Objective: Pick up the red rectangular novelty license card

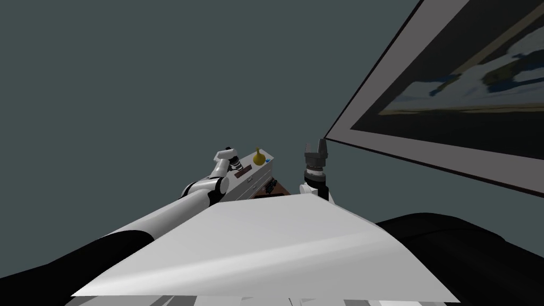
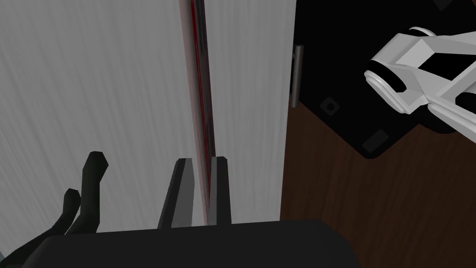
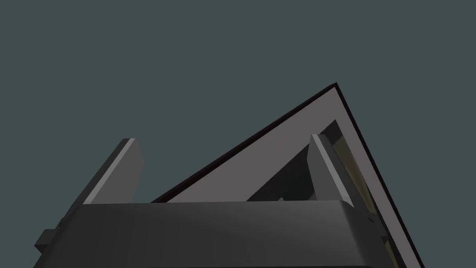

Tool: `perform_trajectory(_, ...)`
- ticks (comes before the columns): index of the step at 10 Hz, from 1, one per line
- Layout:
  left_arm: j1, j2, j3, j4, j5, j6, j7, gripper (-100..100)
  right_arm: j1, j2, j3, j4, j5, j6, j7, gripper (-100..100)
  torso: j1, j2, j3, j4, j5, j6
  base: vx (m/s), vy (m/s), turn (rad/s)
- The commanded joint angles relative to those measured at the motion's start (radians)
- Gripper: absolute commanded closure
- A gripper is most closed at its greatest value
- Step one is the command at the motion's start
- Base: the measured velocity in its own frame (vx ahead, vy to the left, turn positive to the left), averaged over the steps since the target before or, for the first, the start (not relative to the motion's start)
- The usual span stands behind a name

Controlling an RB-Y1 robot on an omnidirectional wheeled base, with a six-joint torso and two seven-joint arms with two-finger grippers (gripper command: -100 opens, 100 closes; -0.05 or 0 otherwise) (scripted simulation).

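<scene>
Edge-on red card point(image 2: 201, 93), face hidden, one end past the picture's edge.

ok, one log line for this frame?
left gripper: shut on red card | card: edge-on, over white cabinet top | lift: cannot tell | right gripper: open, raised, idle

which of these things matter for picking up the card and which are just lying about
Job: red card, edge-on between the left gripper's shut fingers, at the white cabinet top.
Lying about: yellow vase, small blue thing, framed picture, right gripper raised, fingers open.
</scene>
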Motion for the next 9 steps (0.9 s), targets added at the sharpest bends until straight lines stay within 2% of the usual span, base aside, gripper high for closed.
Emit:
perform_trajectory(1, -0.004, 0.003, 0.000, 0.004, -0.004, 0.020, 0.014, -100, 0.000, 0.000, 0.000, 0.000, 0.000, 0.000, 0.000, 0, 0.000, 0.000, 0.000, 0.000, 0.000, 0.000, 0.134, -0.108, -0.035)
perform_trajectory(2, 0.000, 0.002, 0.001, -0.002, -0.002, 0.014, 0.008, -100, 0.000, 0.000, 0.000, 0.000, 0.000, 0.000, 0.000, 0, -0.003, -0.004, -0.002, -0.001, -0.001, 0.000, 0.060, -0.050, 0.004)
perform_trajectory(3, 0.000, 0.003, 0.001, -0.002, -0.002, 0.017, 0.009, 0, 0.000, 0.000, 0.000, 0.000, 0.000, 0.000, 0.000, 0, 0.000, -0.001, -0.001, -0.001, 0.000, 0.000, 0.009, -0.009, 0.001)
perform_trajectory(4, -0.014, -0.010, -0.003, 0.039, -0.013, -0.018, 0.026, -100, 0.000, 0.000, 0.000, 0.000, 0.000, 0.000, 0.000, 0, 0.002, 0.002, 0.001, 0.000, 0.000, 0.000, -0.013, 0.032, -0.083)
perform_trajectory(6, -0.023, -0.018, -0.005, 0.066, -0.019, -0.041, 0.038, -100, 0.000, 0.000, 0.000, 0.000, 0.000, 0.000, 0.000, 0, 0.006, 0.005, 0.003, 0.001, 0.001, 0.000, -0.031, 0.054, -0.044)
perform_trajectory(8, -0.042, -0.034, -0.009, 0.120, -0.033, -0.088, 0.061, -100, 0.000, 0.000, 0.000, 0.000, 0.000, 0.000, 0.000, 0, 0.007, 0.006, 0.003, 0.001, 0.002, 0.000, -0.031, 0.070, -0.058)
perform_trajectory(9, -0.035, -0.030, -0.008, 0.107, -0.029, -0.075, 0.051, -100, 0.000, 0.000, 0.000, 0.000, 0.000, 0.000, 0.000, 0, 0.008, 0.006, 0.003, 0.001, 0.002, 0.000, -0.016, 0.039, -0.019)
